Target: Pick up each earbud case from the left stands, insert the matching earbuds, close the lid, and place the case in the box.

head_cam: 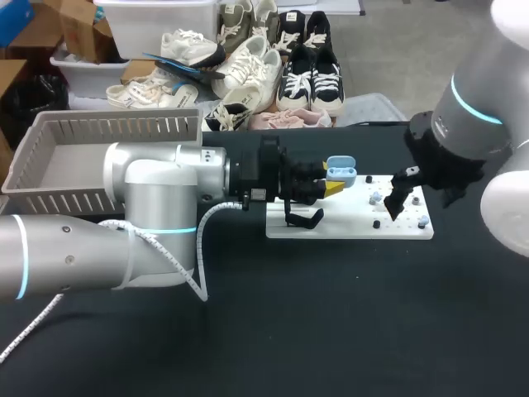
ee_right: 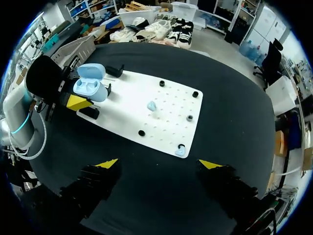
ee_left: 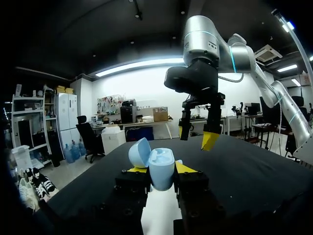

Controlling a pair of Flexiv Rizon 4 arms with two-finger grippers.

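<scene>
From the head view, the left arm (head_cam: 157, 186) is covering the box's (head_cam: 116, 128) near wall and the white board's (head_cam: 347, 227) left end. In the left wrist view, the left gripper (ee_left: 161, 169) is hiding only the earbud case's (ee_left: 161, 159) sides.

Left claw (ee_left: 161, 169) clamped on case (ee_right: 91, 87), right claw (ee_right: 159, 163) open, pointing down

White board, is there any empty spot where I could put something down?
The biggest bare patch is the black table in front of the white board. On the board, the strip between the left gripper with its blue case and the pegs is free. Around the pegs and earbuds, under the right gripper, it is crowded.
</scene>
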